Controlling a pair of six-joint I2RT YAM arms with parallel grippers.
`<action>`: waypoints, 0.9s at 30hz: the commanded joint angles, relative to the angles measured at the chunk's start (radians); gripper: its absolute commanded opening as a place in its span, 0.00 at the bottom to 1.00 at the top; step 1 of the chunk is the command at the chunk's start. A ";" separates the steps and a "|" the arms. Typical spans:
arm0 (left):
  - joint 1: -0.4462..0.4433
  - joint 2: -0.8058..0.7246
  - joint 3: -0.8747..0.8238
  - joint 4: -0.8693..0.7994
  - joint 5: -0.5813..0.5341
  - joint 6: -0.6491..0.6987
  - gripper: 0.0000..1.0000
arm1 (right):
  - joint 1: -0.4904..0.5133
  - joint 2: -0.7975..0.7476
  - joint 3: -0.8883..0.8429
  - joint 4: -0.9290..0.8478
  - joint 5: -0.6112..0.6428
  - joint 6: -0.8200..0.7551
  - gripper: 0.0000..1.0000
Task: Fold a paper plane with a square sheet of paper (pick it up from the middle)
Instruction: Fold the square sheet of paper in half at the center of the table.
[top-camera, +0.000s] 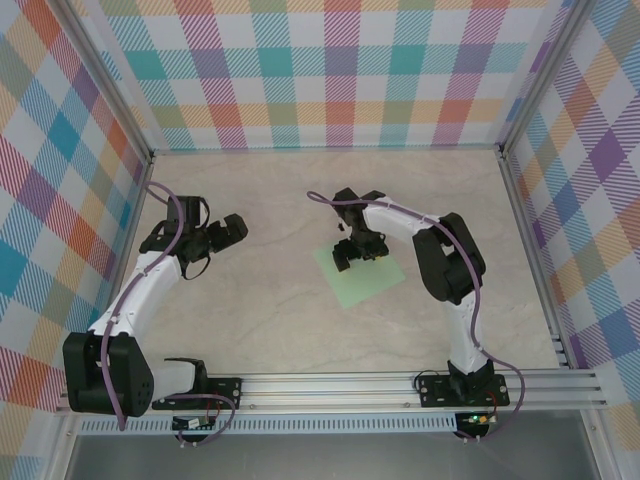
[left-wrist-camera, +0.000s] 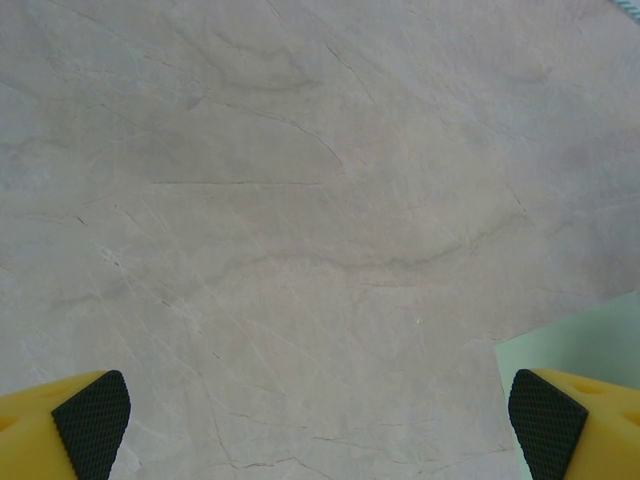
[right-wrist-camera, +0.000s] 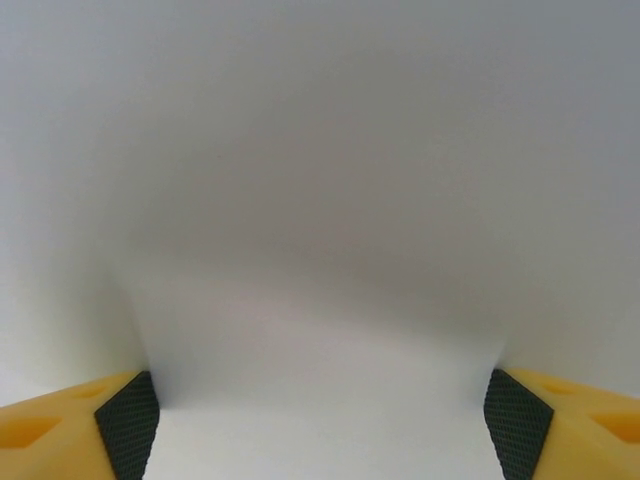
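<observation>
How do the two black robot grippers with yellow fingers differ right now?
The right gripper is down over the middle of the pale mint-green square sheet of paper; the left gripper sits off to the side, above the beige marbled table. The right gripper's camera sees paper close up; the left gripper's sees mostly table, with a paper corner. Both have their jaws open.

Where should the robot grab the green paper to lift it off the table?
Probably the middle, from straight above. The square sheet of paper lies flat on the table, so no edge sticks up to catch. Pressing down and squeezing inward could bunch up a ridge to pinch. The right gripper is over it, jaws wide.
</observation>
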 joint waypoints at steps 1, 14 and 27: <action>0.003 0.008 0.032 -0.023 0.014 0.011 1.00 | -0.009 0.117 -0.057 0.007 -0.025 0.008 0.84; 0.003 0.023 0.036 -0.026 0.019 0.010 1.00 | -0.016 0.068 -0.033 -0.016 0.018 0.019 0.76; 0.003 0.031 0.036 -0.023 0.033 0.010 1.00 | 0.029 0.015 0.007 -0.031 -0.007 0.007 1.00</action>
